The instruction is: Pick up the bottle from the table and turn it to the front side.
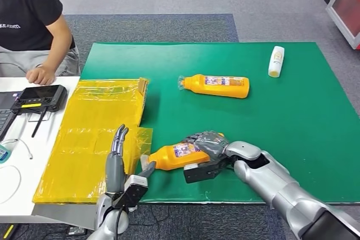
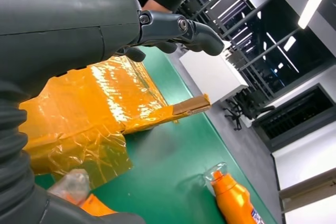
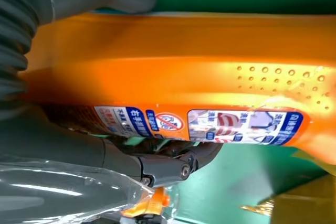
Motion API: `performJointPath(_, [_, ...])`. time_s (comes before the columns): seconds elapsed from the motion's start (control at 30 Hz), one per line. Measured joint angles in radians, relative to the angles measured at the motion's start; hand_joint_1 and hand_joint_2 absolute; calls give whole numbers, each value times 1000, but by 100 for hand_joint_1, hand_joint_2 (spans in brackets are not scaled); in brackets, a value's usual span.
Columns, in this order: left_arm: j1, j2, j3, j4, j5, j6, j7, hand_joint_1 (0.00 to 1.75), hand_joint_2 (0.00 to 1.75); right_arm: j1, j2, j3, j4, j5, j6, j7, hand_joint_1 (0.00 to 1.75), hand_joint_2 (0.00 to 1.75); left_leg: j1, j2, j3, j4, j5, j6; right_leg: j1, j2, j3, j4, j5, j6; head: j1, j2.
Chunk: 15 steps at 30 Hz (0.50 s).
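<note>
Bottle (image 1: 178, 155), orange with a printed label, lies on its side near the front edge of the green mat (image 1: 297, 111) that covers the worktop, its capped neck pointing toward the yellow plastic sheet (image 1: 85, 139). The right hand (image 1: 208, 153) is wrapped over the bottle's base end, fingers curled across the top and the thumb against the near side; the right wrist view shows the orange body and its label pressed between the thumb and the dark fingers (image 3: 166, 163), so the hand has hold of it. The bottle's underside appears to rest on the mat, though the contact is hard to judge.

The left hand (image 1: 121, 167) stands just beside the bottle's neck, at the mat's front left corner, fingers straight and pointing away from the robot, holding nothing; its thumb tip sits very near the cap, and I cannot tell whether they touch. In the left wrist view the fingers (image 2: 178, 27) stretch out over the yellow sheet.

A second orange bottle (image 1: 216, 86) lies on its side near the middle of the mat, well apart from the first, neck toward the left. A small white bottle (image 1: 276, 60) lies toward the far right corner. Left of the mat, on the white part of the worktop, sits a black handheld controller (image 1: 40, 96), with a person's hand (image 1: 40, 75) resting by it.
</note>
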Motion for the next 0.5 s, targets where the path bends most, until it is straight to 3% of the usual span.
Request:
performJointPath(0.3, [1,0,14,0,-22,0,0,0,175,-37,18,56,40,-1,-42,64,175,175,0,0,0,0,0,0,0,0,0,0,0,0,0,0])
performJointPath(0.5, [3,-1,27,-7,-23,0,0,0,175,3,36,41,54,-97,-172,41,175,175,0,0,-1,0,1,0,0,-1,-1,0,1,-1,0,0])
